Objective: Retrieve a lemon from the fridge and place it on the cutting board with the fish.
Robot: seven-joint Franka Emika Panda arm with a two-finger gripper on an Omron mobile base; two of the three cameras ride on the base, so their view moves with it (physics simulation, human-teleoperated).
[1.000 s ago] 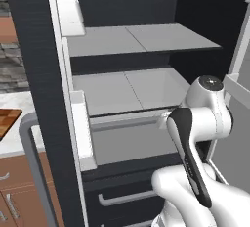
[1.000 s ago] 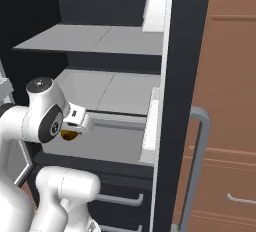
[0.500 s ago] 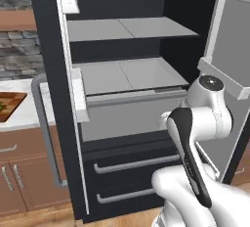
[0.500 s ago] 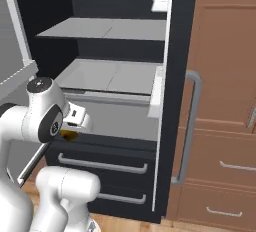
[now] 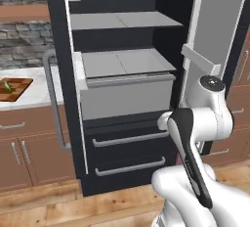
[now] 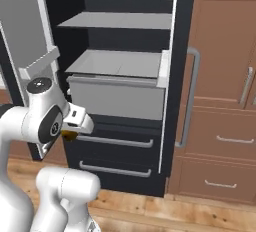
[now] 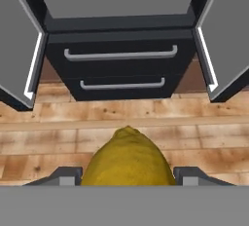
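Item: lemon point(image 7: 128, 159), gripped in pincer point(image 7: 127, 175) outside open fridge point(image 5: 122, 99); step, carrying; next, likely drive left to cutting board point(image 5: 13, 88) with fish point(image 5: 8, 86) on counter point(image 5: 36, 91).

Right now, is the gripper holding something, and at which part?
Yes. The gripper holds the lemon by its two opposite sides, one finger on each.

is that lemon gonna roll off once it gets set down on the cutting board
Probably somewhat: the lemon looks rounded and plump with a small nub at one end, so it may wobble or roll a little before settling. It looks firm, sitting between the gripper fingers without visible squashing. The cutting board looks flat, with no raised edge visible to stop it.
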